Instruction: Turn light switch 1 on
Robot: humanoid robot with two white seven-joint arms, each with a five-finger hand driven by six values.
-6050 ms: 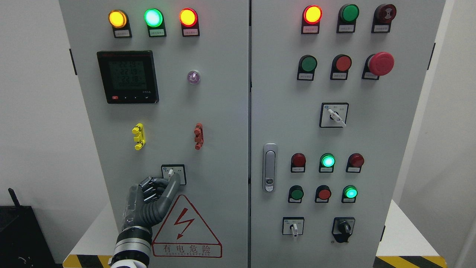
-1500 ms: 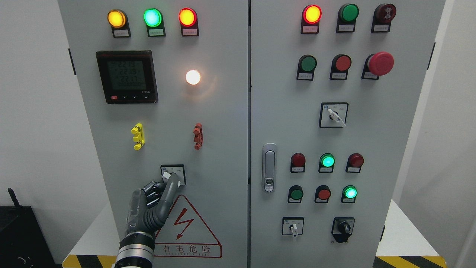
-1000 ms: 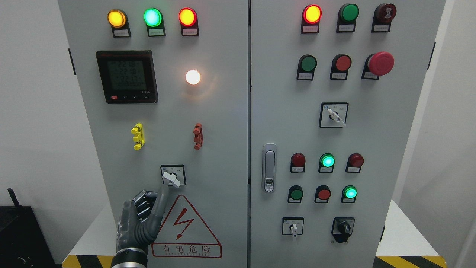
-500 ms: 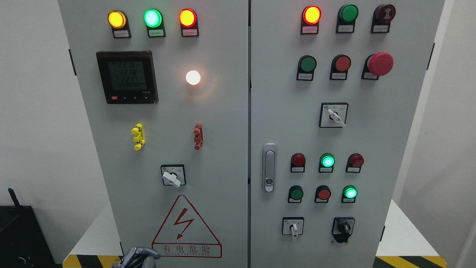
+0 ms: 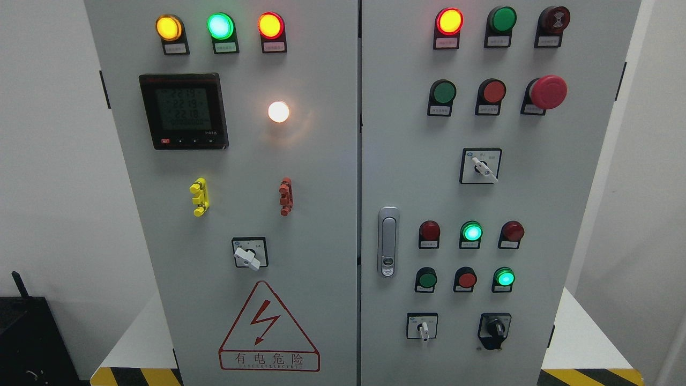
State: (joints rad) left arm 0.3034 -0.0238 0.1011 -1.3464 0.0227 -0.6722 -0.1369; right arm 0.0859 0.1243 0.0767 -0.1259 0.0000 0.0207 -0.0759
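A small rotary switch (image 5: pixel 248 254) with a white handle sits low on the left cabinet door (image 5: pixel 316 177). Its handle points down and to the right. Above it, the round lamp (image 5: pixel 278 111) beside the meter glows bright white. Neither of my hands shows in the head view.
The left door also carries a black meter (image 5: pixel 184 111), three lit lamps (image 5: pixel 220 26), yellow (image 5: pixel 199 197) and red clips (image 5: pixel 286 197) and a red warning triangle (image 5: pixel 268 329). The right door (image 5: pixel 536 193) has buttons, a red mushroom button (image 5: pixel 547 91), rotary switches and a handle (image 5: pixel 388 241).
The round lamp went from dark to lit and the switch handle turned. My left hand then dropped from the switch and left the view at the bottom.
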